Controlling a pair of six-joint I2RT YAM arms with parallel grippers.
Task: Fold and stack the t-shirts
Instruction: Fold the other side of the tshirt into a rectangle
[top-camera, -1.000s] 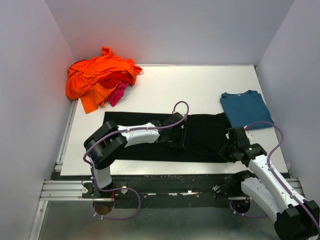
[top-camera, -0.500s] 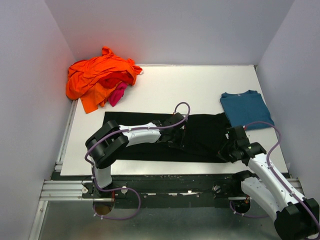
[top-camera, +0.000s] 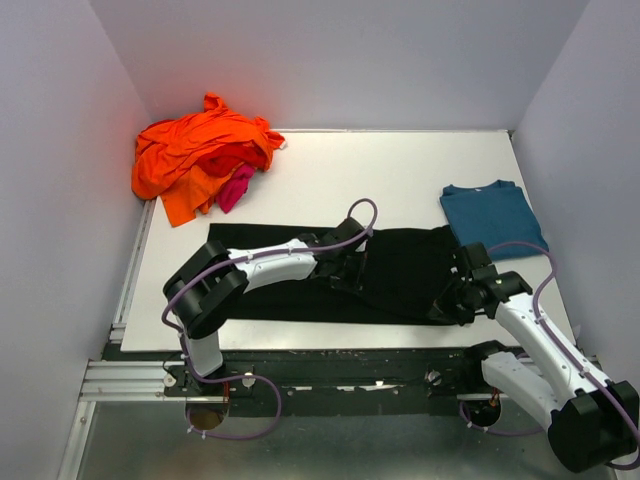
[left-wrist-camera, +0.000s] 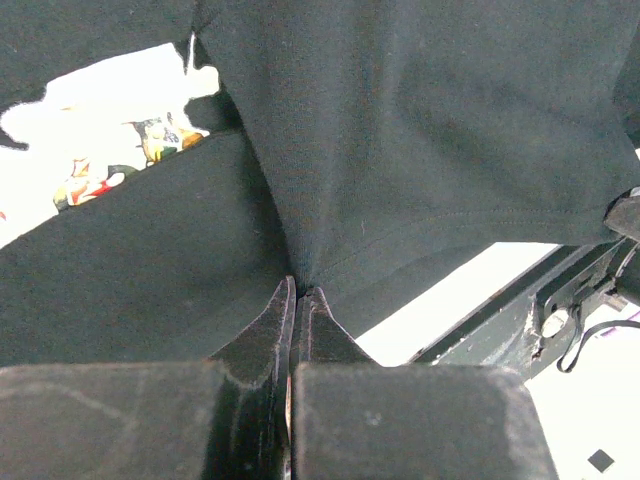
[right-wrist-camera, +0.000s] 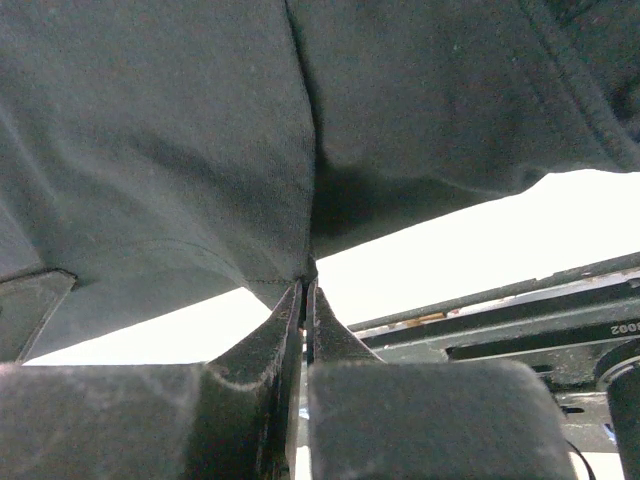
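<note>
The black t-shirt (top-camera: 400, 270) lies spread across the near middle of the table. My left gripper (top-camera: 352, 268) is shut on a fold of it (left-wrist-camera: 400, 120) near its middle; a bit of its chest print (left-wrist-camera: 150, 150) shows in the left wrist view. My right gripper (top-camera: 447, 308) is shut on its near right hem (right-wrist-camera: 200, 150), lifted off the table. The teal-blue t-shirt (top-camera: 492, 218) lies folded at the right. The orange t-shirt (top-camera: 200, 150) is heaped at the far left with the magenta-pink one (top-camera: 237, 187) tucked in it.
Grey walls close the table on three sides. The white table (top-camera: 380, 170) ends at a black metal rail (top-camera: 340, 365) along the near edge, also in the right wrist view (right-wrist-camera: 500, 330).
</note>
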